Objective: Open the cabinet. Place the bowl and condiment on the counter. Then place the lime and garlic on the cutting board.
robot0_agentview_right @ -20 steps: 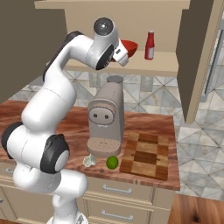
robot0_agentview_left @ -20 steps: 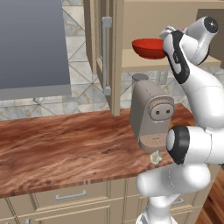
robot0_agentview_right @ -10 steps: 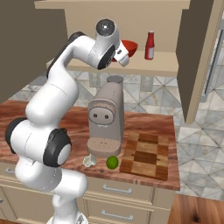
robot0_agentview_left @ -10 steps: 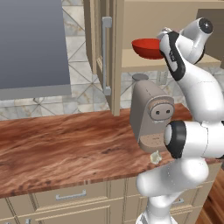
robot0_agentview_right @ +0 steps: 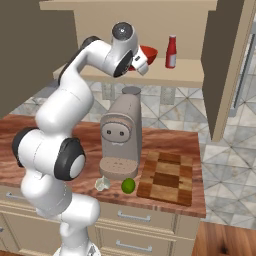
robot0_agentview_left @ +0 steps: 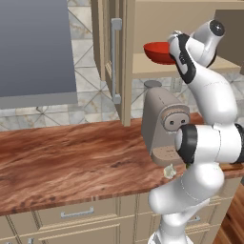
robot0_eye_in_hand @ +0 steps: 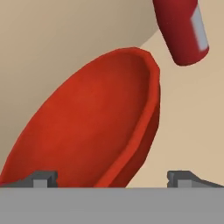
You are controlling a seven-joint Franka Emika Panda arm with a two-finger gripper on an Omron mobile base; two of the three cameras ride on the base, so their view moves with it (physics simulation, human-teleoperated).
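Fingers spread wide, straddling bowl rim, condiment beyond

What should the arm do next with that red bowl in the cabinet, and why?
Probably ease forward a little, then close on the bowl's rim: the gripper is open with the rim between its fingertips, and the bowl sits on the cabinet shelf beside the condiment.

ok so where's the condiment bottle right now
The condiment stands upright on the open cabinet shelf in the right base view, just right of the bowl and above the counter.
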